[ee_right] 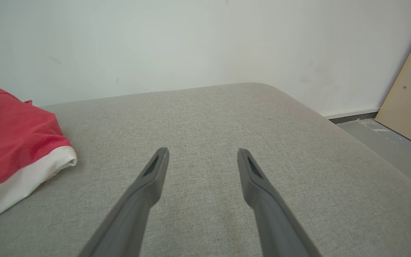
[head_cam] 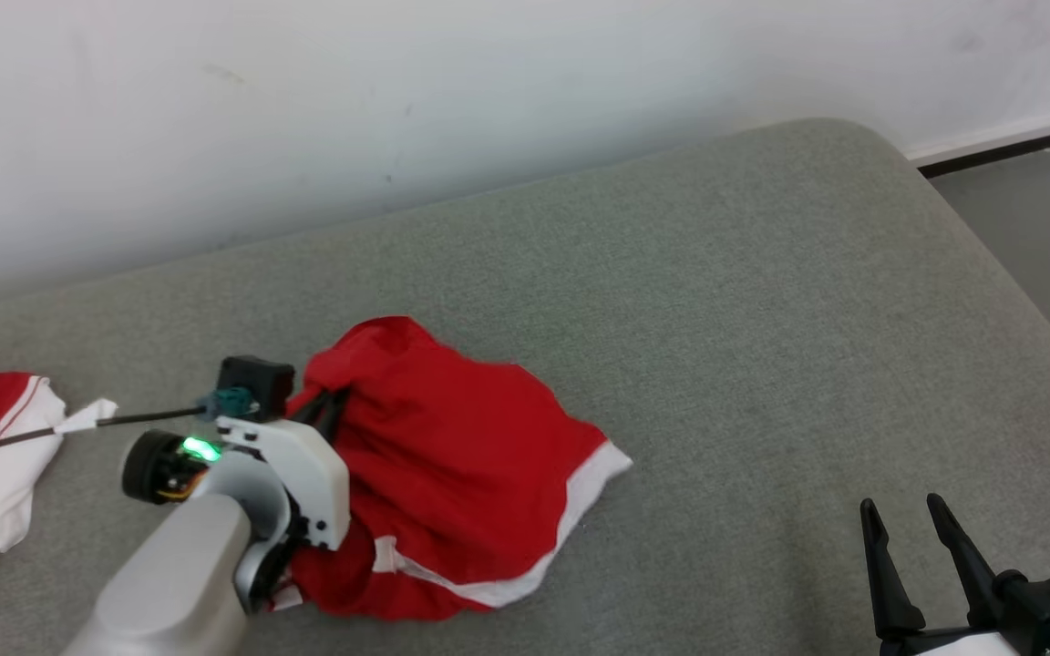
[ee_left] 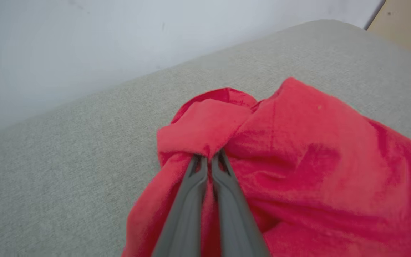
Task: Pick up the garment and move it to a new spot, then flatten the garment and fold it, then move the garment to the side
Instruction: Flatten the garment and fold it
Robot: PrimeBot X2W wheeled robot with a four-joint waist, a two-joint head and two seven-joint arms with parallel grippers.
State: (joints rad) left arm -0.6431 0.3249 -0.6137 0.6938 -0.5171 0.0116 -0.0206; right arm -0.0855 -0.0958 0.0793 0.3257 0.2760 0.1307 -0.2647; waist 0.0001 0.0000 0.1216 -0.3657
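Currently, garment [ee_left: 298, 150] fold is clamped by fully closed left end effector [ee_left: 208, 157]; right end effector [ee_right: 202, 157] is spread wide, nothing gripped, above cushion [ee_right: 298, 185].

Garment [head_cam: 461, 456] red with white trim, cushion [head_cam: 762, 319] grey

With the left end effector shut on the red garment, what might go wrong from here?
1. The left end effector pinches only a small bunched fold of the red garment; it may slip on lifting.
2. The right end effector is open and apart, so the garment would likely hang crumpled from one point.
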